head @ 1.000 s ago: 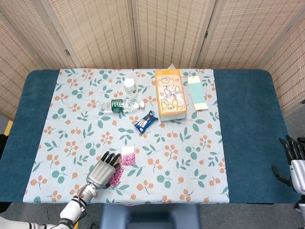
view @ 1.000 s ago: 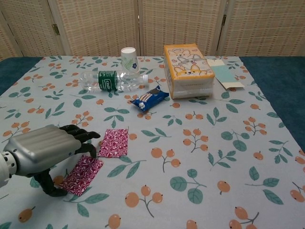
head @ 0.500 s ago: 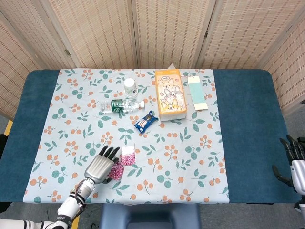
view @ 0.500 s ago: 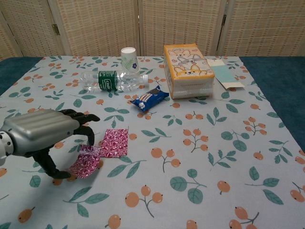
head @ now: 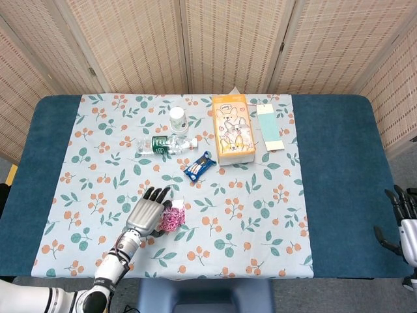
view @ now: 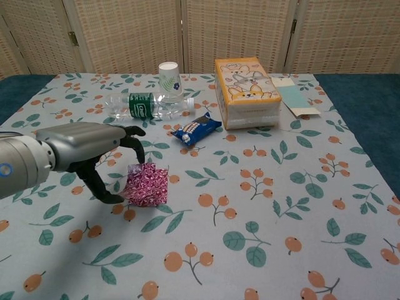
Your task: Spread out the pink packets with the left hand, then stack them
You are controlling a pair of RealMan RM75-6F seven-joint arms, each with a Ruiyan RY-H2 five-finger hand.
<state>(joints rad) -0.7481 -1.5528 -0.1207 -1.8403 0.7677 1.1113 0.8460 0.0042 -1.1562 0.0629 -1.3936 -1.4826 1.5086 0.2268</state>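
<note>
One crinkled pink patterned foil packet [view: 145, 185] is pinched by the silver-and-black left hand [view: 94, 156] just above its flat twin on the floral tablecloth [view: 262, 187], where misalignment could be caused by an early release.

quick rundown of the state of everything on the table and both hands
left hand: fingertips pinching one pink packet by its edge
pink packets: bunched together, one lifted over the other
water bottle: lying on its side
paper cup: upside down
blue snack pack: lying flat
tissue box: resting flat
right hand: off the table, holding nothing
</note>
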